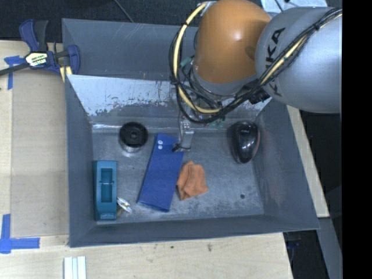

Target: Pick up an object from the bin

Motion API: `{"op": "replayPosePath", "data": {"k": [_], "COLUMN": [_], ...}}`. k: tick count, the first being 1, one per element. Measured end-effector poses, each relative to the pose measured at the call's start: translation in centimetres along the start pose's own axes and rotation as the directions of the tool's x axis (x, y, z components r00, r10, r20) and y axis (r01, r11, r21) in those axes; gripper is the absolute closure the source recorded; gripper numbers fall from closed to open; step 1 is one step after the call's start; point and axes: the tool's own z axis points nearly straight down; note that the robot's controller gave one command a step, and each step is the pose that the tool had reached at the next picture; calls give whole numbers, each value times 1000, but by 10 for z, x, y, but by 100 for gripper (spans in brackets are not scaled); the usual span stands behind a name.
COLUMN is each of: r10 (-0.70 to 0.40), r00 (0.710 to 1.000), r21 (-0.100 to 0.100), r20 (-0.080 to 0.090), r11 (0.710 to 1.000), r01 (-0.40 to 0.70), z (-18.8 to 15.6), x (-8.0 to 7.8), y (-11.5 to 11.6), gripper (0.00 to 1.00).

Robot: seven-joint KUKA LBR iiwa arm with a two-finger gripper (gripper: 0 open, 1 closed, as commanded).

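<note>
We record one flat, dark blue rectangular pad (160,176) lying flat on the floor of the bin (232,185), left of centre. Its long side leans slightly right toward the top. A small white spot sits near its upper end. An orange cloth (192,180) lies just beside its right edge.

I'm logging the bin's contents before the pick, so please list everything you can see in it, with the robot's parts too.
Bin: one, grey metal, holds all the loose things.
Round cap-like thing: one, black, far left of the floor.
Flat rectangular pad: one, blue, centre, lying at a slant.
Crumpled cloth-like piece: one, orange, beside the pad's right edge.
Computer mouse: one, black, right side.
Dispenser-like block: one, teal, near left corner.
Small bit: one, pale, by the teal block; too small to identify.
Arm: one, silver with an orange cover, from the right.
Gripper: one, silver, over the pad's far end.
</note>
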Motion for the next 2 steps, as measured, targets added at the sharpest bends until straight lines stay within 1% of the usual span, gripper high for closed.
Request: {"op": "replayPosePath", "data": {"k": [1, 2], "r10": [2, 7], "r00": [1000, 1000], "r21": [-1, -2], "r20": [8, 13], "r11": [1000, 1000], "r01": [-2, -7], "z": [-5, 58], "x": [-1, -11], "y": [-1, -18], "gripper": [0, 0]}}
